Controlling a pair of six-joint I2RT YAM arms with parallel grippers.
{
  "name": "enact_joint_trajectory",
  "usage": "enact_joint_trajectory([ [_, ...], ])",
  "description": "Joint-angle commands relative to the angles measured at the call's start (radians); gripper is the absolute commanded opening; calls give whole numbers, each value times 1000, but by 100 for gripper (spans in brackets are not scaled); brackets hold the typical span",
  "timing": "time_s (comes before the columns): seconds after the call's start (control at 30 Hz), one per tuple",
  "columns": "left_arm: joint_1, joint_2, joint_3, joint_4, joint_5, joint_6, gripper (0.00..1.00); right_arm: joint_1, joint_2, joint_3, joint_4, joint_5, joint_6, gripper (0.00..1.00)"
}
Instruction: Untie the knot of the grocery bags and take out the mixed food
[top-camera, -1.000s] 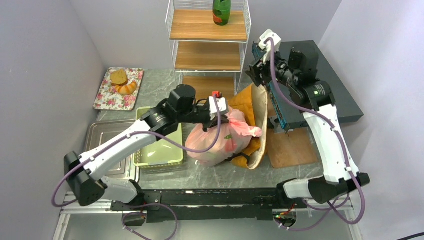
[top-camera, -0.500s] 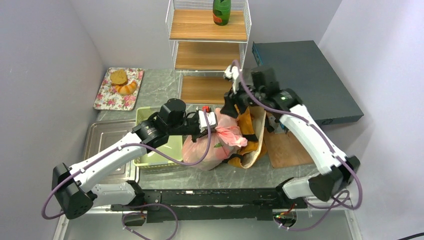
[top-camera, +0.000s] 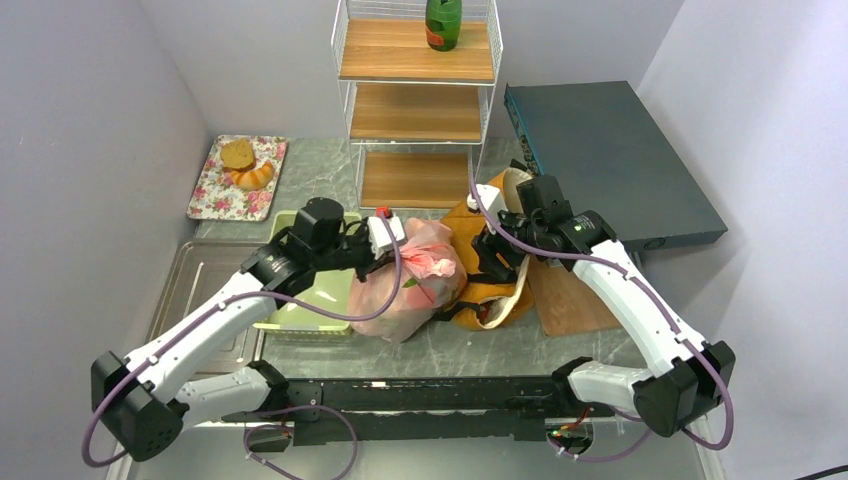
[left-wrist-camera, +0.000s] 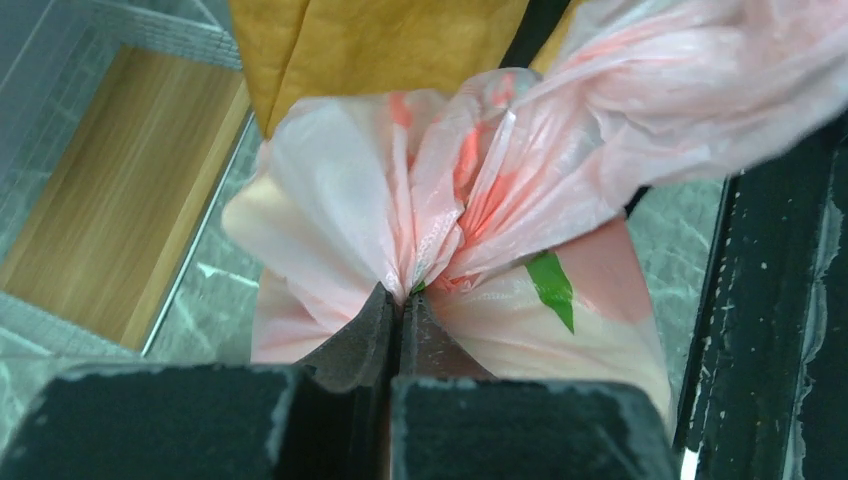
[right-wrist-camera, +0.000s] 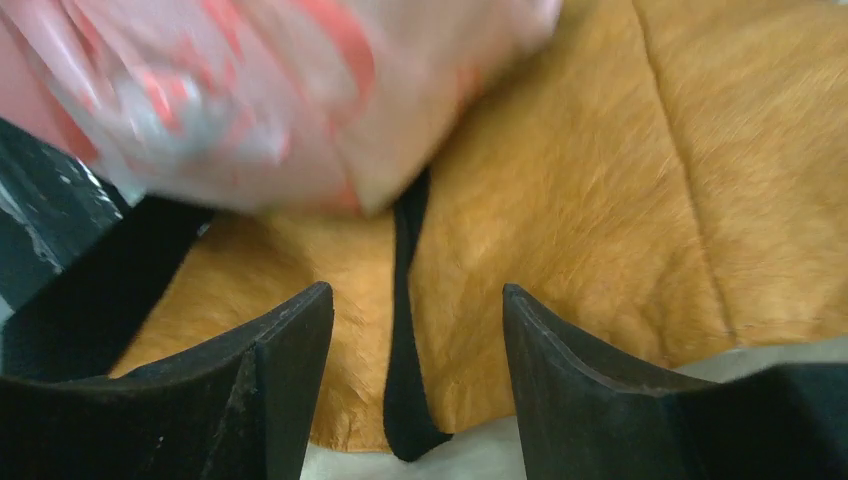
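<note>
Beneath the pink bag (top-camera: 405, 285): a grey veined counter (top-camera: 330, 170). Far behind and right of that bag, a dark flat box (top-camera: 610, 150). Straight behind the bag, a wire shelf rack (top-camera: 415, 115) with wooden boards. Left of the bag, toward the near edge, a metal tray (top-camera: 195, 290). Against the bag's right side, the mustard tote (top-camera: 495, 295), slumped on the counter with a cream edge showing. The bag itself full and rounded, its neck gathered into a twist. Just left of the bag, a pale green basket (top-camera: 315, 305). Well behind and left of the bag, a floral plate (top-camera: 215, 195) with bread.

At the bag's gathered neck, the left claw (left-wrist-camera: 400, 300), pressed together and pinching the twisted film. Right of the bag, low over the tote's fabric, the right claw (right-wrist-camera: 415, 295), spread and gripping nothing. In line with its gap, a black strap (right-wrist-camera: 405, 330) on the fabric. Through the film below the twist, a green patch (left-wrist-camera: 550, 285), possibly a leaf, too blurred to tell.
</note>
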Motion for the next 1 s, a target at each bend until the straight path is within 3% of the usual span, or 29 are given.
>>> enact_joint_trajectory([
  [0.0, 24, -90, -40, -58, -66, 18, 0, -31, -3, -30, -73, 84, -86, 65],
  [0.17, 52, -85, -79, -41, -136, -87, 0, -61, -32, -75, -66, 82, -108, 66],
  [0.37, 35, -63, -90, 30, -63, -112, 3, -59, -50, 7, -56, -61, -76, 68],
  [0.4, 27, -57, -77, 23, -34, -92, 10, -57, -50, 22, -51, -82, -70, 68],
  [0.53, -13, -52, -8, -33, 78, -4, 59, -53, -32, 93, -50, -169, -61, 69],
  [0.67, 16, -78, 84, -101, 100, 31, 80, -40, -16, 178, -36, -252, -50, 70],
  [0.77, 93, -121, 136, -156, 142, 32, 81, -9, 1, 247, -1, -268, -22, 71],
  [0.97, 168, -235, 136, -335, 201, 57, 74, 101, 97, 372, 68, -223, -34, 69],
])
